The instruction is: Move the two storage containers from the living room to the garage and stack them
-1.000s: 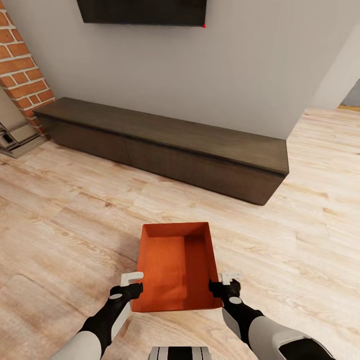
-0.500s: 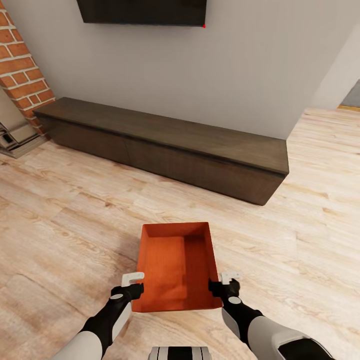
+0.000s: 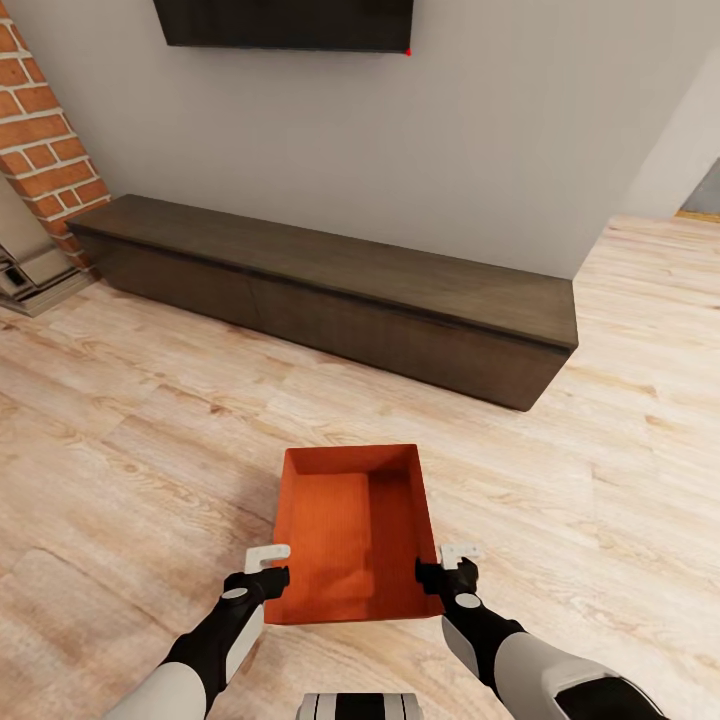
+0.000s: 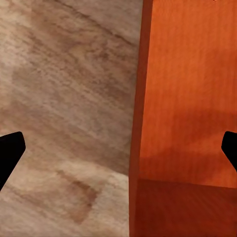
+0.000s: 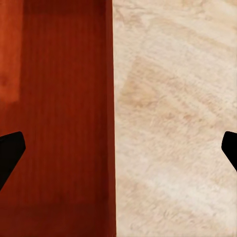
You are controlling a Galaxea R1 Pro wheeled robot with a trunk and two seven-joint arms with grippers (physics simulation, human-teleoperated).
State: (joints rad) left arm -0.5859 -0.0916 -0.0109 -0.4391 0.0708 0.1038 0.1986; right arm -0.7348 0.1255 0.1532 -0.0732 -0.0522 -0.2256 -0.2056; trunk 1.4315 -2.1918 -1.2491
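Orange-red storage container (image 3: 355, 530), open-topped, sits on the light wood plank floor (image 3: 130, 440) of the living room, well in front of the long low dark bench (image 3: 330, 290) and nearer the robot than the bench is. Flat inner bottom visible: brightly lit on the left side, in shadow on the right.

Left gripper (image 3: 268, 560) stands at the container's left wall near its near corner; right gripper (image 3: 455, 560) stands at the right wall near the opposite near corner. Both arms reach forward from the robot toward the bin.

Left wrist view: dark fingertips (image 4: 10, 153) spread wide at the frame edges, the bin's wall edge running between them, wood floor on one side, orange interior (image 4: 187, 98) on the other. No pad touches the wall.

Right wrist view: same arrangement, fingertips (image 5: 10, 153) set wide apart, the bin's right wall edge between them, interior (image 5: 59, 98) on one side and pale planks (image 5: 173, 123) on the other.

Behind the bench, a white wall with a black TV (image 3: 285, 22) mounted above. Red brick fireplace (image 3: 45, 130) beside the bench's far-left end.
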